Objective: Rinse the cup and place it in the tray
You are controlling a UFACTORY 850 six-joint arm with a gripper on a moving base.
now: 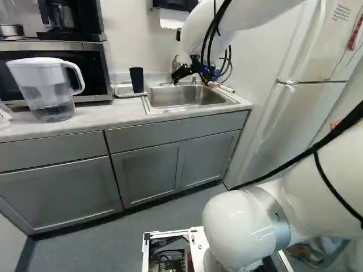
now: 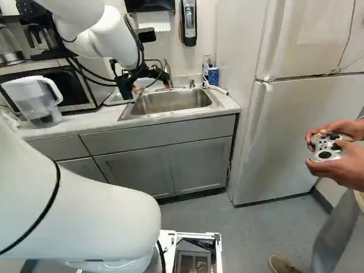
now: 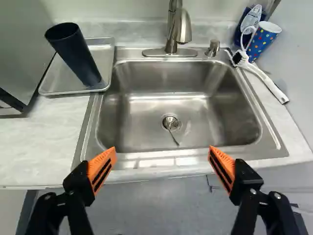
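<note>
In the left base view my gripper (image 1: 182, 72) is over the sink (image 1: 187, 97). Seen from the wrist, the gripper (image 3: 162, 155) stands wide open, nothing between its orange pads, with the sink basin ahead of it. The dark cup (image 3: 74, 55) stands upright on the metal tray (image 3: 49, 84), on the counter beside the sink. The faucet (image 3: 180, 29) rises behind the basin, whose bare drain shows. A dotted blue cup (image 3: 264, 40) is at the sink's other back corner, beside a white-handled brush (image 3: 266, 81).
A water pitcher (image 1: 46, 90) stands on the counter (image 1: 91, 117) before the microwave (image 1: 93, 62). The fridge (image 2: 284, 136) is beyond the sink's other side. At the right of the right base view, a person's hands (image 2: 347, 156) hold a controller.
</note>
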